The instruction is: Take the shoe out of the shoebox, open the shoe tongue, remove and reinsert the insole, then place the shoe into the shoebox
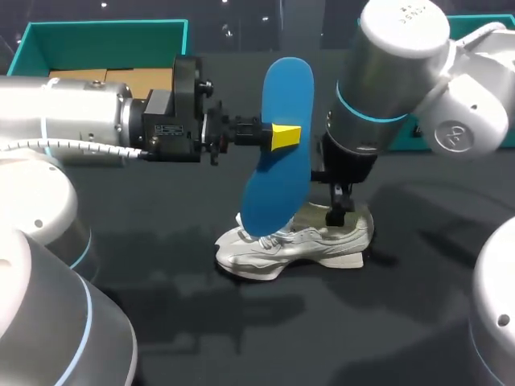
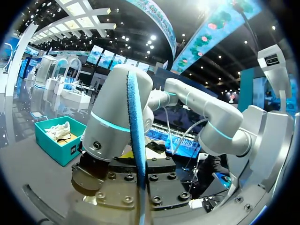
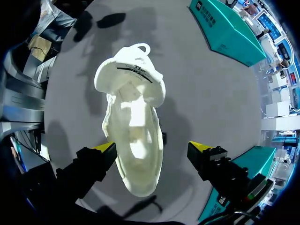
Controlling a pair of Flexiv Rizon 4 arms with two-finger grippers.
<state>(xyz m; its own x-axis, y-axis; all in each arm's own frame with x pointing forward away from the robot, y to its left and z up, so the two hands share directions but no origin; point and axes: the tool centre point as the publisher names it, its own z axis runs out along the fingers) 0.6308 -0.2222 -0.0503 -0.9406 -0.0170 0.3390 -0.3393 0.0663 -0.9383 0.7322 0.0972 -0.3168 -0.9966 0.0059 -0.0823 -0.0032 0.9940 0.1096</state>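
Sneaker in white with laces (image 1: 298,241) sits on its sole on the black table (image 1: 161,322), well apart from the open teal shoebox (image 1: 105,36). Left gripper (image 1: 282,137) is clamped on the flat blue oval insole (image 1: 286,80) — held on end just above the sneaker. Right gripper (image 3: 153,146) hangs over the sneaker, fingers spread wide — holding nothing.

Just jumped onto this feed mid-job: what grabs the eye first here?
The blue insole stands out first, held upright in the air just above the white shoe by the left gripper, which is shut on it. The shoe sits on the black table, with the right gripper open above it, one finger on either side.
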